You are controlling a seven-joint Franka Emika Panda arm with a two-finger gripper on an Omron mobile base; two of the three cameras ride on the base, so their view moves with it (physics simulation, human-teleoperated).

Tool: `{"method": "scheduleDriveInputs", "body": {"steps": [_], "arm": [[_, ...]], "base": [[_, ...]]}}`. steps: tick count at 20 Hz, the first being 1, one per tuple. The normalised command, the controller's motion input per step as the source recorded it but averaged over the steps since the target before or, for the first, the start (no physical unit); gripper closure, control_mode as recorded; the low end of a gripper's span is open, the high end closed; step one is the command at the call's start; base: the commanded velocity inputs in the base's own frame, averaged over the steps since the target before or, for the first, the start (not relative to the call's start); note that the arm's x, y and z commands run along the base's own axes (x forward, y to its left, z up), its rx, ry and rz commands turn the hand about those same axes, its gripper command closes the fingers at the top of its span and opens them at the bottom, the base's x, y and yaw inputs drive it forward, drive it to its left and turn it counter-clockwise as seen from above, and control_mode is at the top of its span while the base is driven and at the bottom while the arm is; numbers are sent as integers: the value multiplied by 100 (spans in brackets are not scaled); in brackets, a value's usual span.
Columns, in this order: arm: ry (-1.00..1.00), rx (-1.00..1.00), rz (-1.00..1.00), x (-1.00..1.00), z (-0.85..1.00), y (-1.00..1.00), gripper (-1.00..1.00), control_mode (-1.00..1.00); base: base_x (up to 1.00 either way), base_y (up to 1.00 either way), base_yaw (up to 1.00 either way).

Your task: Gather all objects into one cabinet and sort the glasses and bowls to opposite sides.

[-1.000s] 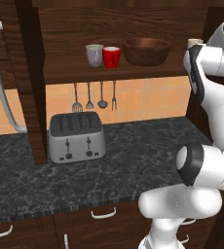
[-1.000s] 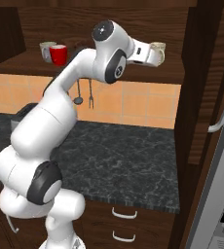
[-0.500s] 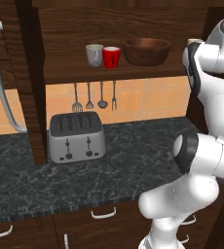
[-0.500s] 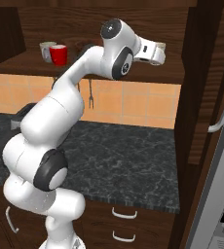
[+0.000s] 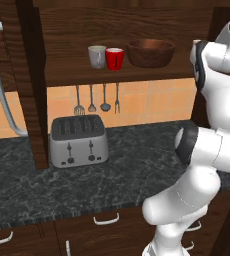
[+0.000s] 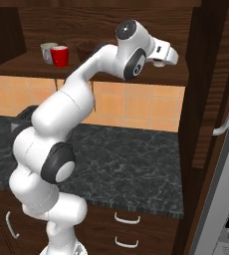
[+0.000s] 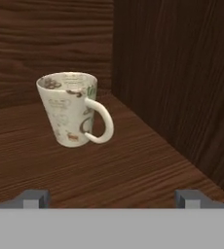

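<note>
Even soft rendered light, sharp throughout, faint shadows, no glare or blur

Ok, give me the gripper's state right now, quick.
Gripper: open and empty, fingertips spread wide, facing the cream mug standing upright on the cabinet shelf, not touching it.

white arm raised high and bent forward, gripper (image 7: 112, 198) level, jaws wide apart, empty
</note>
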Motion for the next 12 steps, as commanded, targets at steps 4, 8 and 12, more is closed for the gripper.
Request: {"method": "scheduleDriveInputs", "body": {"steps": [4,8,12], "arm": [[0,0,0,42,0,-3,-100,-100],[0,0,0,51,0,-9,-100,-100],[0,0,0,43,0,-28,-100,-100]], "base": [[0,0,0],[0,0,0],[0,0,0]]}}
